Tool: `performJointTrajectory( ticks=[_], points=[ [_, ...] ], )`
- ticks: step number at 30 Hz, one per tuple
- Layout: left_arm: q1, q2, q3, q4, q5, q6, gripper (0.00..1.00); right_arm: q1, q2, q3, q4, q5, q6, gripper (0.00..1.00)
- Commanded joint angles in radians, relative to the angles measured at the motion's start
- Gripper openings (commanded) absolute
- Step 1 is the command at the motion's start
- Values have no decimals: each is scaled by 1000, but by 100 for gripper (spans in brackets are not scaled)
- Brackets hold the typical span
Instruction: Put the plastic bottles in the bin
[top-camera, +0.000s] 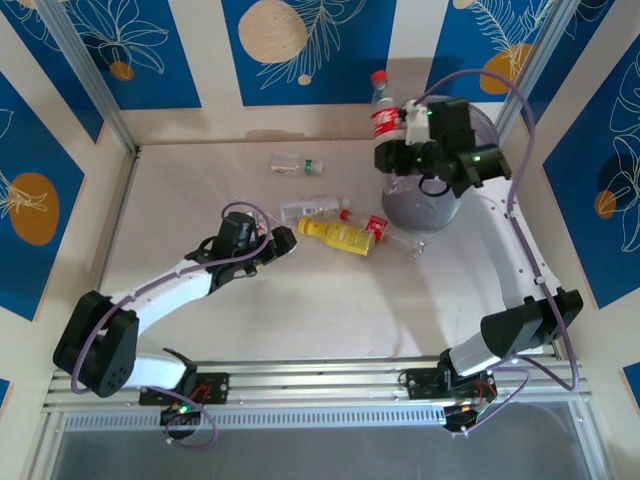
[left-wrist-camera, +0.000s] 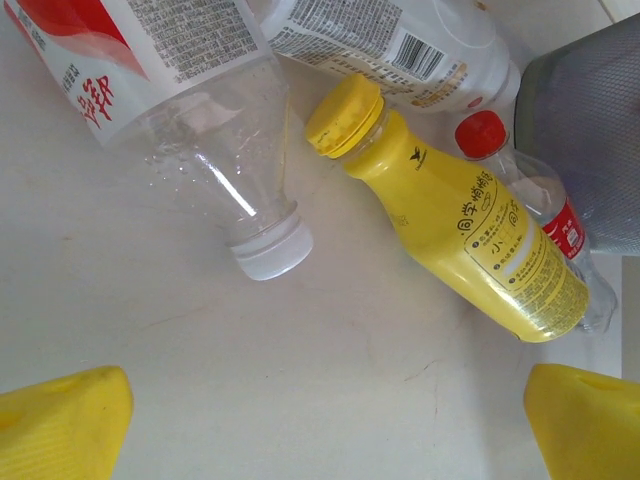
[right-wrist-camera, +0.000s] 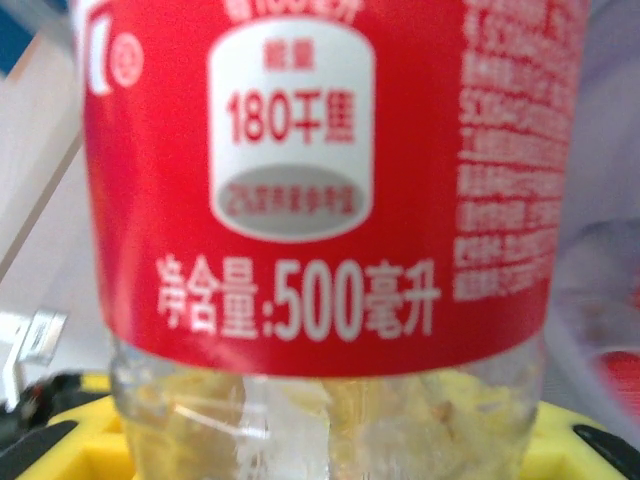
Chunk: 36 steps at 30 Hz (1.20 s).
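Step in hand: the right arm (top-camera: 500, 330) carries the red-label bottle (top-camera: 384, 118) to the bin (top-camera: 432, 208); I judge the drop is next.
Right jaws: clenched on the lower clear body of the red-label bottle (right-wrist-camera: 320, 200), just under its label, with the bottle upright and its cap on top.
Bottle versus bin: in the top view the bottle hangs at the bin's far-left edge, not clearly inside the rim.
How to do it well: shift the bottle toward the middle of the bin mouth before letting go, since a light, empty bottle dropped on the rim could tip outward. Lower it a little, then release cleanly.
Left jaws: released and spread wide, empty, low over the surface (left-wrist-camera: 300, 350).
Left target: the yellow bottle (left-wrist-camera: 460, 230) lies on its side just ahead, touching a red-capped bottle (left-wrist-camera: 545, 225) and close to a clear white-capped bottle (left-wrist-camera: 225, 170).
Left approach: grasp across the yellow body, not the cap, so the neighbours are not pinched along with it.
Remaining: a green-capped bottle (top-camera: 297, 165) lies apart, farther back; several bottles are yet to be binned.
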Motion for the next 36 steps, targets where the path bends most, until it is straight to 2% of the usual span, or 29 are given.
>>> performJointTrajectory(
  ticks=[1,5,11,23,28,36],
  points=[
    [11,4,15,-17,-15,29,100,-71,47,93,-61,80,-31,38],
    [13,-6,15,-31,-20,38,100,-162,116,152,-75,98,-39,38],
    [15,-32,12,-57,-38,46,100,-265,195,159,-60,47,-48,38],
    [15,-27,20,-69,-53,56,100,-290,254,18,-7,13,-61,40],
    [20,-2,55,-94,-63,81,100,-292,263,-26,16,-6,-54,48],
    [32,37,107,-119,-77,124,100,-292,268,-18,8,-11,-67,73]
  ],
)
